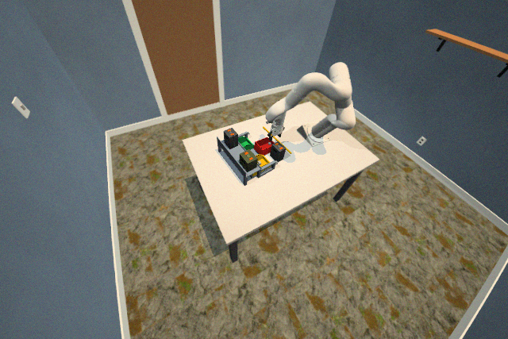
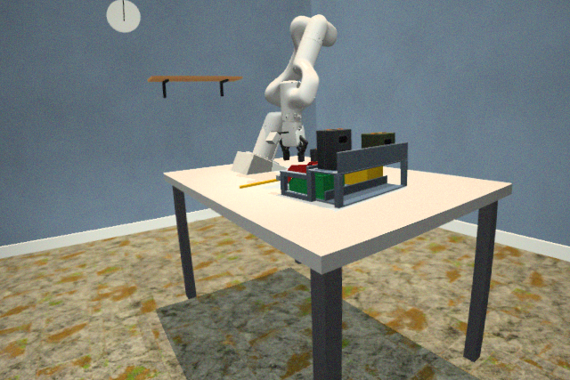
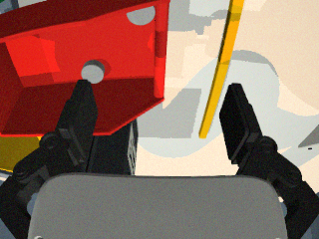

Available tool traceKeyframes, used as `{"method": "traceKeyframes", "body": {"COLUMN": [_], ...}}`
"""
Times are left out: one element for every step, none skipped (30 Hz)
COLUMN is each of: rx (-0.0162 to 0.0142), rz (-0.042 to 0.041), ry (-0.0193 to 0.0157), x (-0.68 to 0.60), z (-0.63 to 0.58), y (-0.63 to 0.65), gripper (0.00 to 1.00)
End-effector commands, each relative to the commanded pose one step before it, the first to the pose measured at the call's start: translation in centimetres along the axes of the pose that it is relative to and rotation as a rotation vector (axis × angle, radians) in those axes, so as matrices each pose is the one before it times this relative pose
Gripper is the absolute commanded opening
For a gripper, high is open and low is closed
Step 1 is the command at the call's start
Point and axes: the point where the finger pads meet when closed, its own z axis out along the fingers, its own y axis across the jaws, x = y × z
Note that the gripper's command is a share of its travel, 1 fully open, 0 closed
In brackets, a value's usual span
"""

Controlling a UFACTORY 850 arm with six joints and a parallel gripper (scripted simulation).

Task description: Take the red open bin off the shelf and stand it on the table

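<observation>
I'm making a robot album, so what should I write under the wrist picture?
Open black two-fingered tool above a red open plastic-looking bin with grey round parts.

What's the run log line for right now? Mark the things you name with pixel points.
gripper [image 1: 271,136] [image 2: 293,159] [image 3: 159,96]: open, empty | red bin [image 1: 263,146] [image 2: 301,167] [image 3: 120,50]: ungripped, parts inside | yellow rod [image 1: 282,144] [image 2: 257,183] [image 3: 221,70]: beside bin
</observation>
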Motion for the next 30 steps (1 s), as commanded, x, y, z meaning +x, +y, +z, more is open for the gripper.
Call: {"method": "traceKeyframes", "body": {"rx": [-0.00466, 0.00000, 0.00000, 0.00000, 0.00000, 0.00047, -0.00011, -0.00011, -0.00011, -0.00011, 0.00000, 0.00000, 0.00000, 0.00000, 0.00000, 0.00000, 0.00000, 0.00000, 0.00000, 0.00000, 0.00000, 0.00000, -0.00003, 0.00001, 0.00001, 0.00001, 0.00001, 0.00000, 0.00000, 0.00000], "rz": [0.00087, 0.00000, 0.00000, 0.00000, 0.00000, 0.00000, -0.00001, -0.00001, -0.00001, -0.00001, 0.00000, 0.00000, 0.00000, 0.00000, 0.00000, 0.00000, 0.00000, 0.00000, 0.00000, 0.00000, 0.00000, 0.00000, 0.00009, -0.00003, -0.00003, -0.00003, -0.00003, 0.00000, 0.00000, 0.00000], "ry": [-0.00253, 0.00000, 0.00000, 0.00000, 0.00000, 0.00016, -0.00002, -0.00002, -0.00002, -0.00002, 0.00000, 0.00000, 0.00000, 0.00000, 0.00000, 0.00000, 0.00000, 0.00000, 0.00000, 0.00000, 0.00000, 0.00000, -0.00010, 0.00004, 0.00004, 0.00004, 0.00004, 0.00000, 0.00000, 0.00000], "x": [-0.033, 0.000, 0.000, 0.000, 0.000, 0.000, 0.002, 0.002, 0.002, 0.002, 0.000, 0.000, 0.000, 0.000, 0.000, 0.000, 0.000, 0.000, 0.000, 0.000, 0.000, 0.000, -0.003, 0.002, 0.002, 0.002, 0.002, 0.000, 0.000, 0.000], "z": [-0.300, 0.000, 0.000, 0.000, 0.000, -0.666, -0.710, -0.710, -0.710, -0.710, 0.000, 0.000, 0.000, 0.000, 0.000, 0.000, 0.000, 0.000, 0.000, 0.000, 0.000, 0.000, 0.217, 0.191, 0.191, 0.191, 0.191, 0.000, 0.000, 0.000], "y": [-0.050, 0.000, 0.000, 0.000, 0.000, 0.010, -0.006, -0.006, -0.006, -0.006, 0.000, 0.000, 0.000, 0.000, 0.000, 0.000, 0.000, 0.000, 0.000, 0.000, 0.000, 0.000, 0.007, -0.004, -0.004, -0.004, -0.004, 0.000, 0.000, 0.000], "gripper": [1.00, 1.00, 1.00, 1.00, 1.00, 1.00, 1.00, 1.00, 1.00, 1.00, 1.00, 1.00, 1.00, 1.00, 1.00, 1.00, 1.00, 1.00, 1.00, 1.00, 1.00, 1.00, 1.00, 1.00, 1.00, 1.00, 1.00, 1.00, 1.00, 1.00]}}
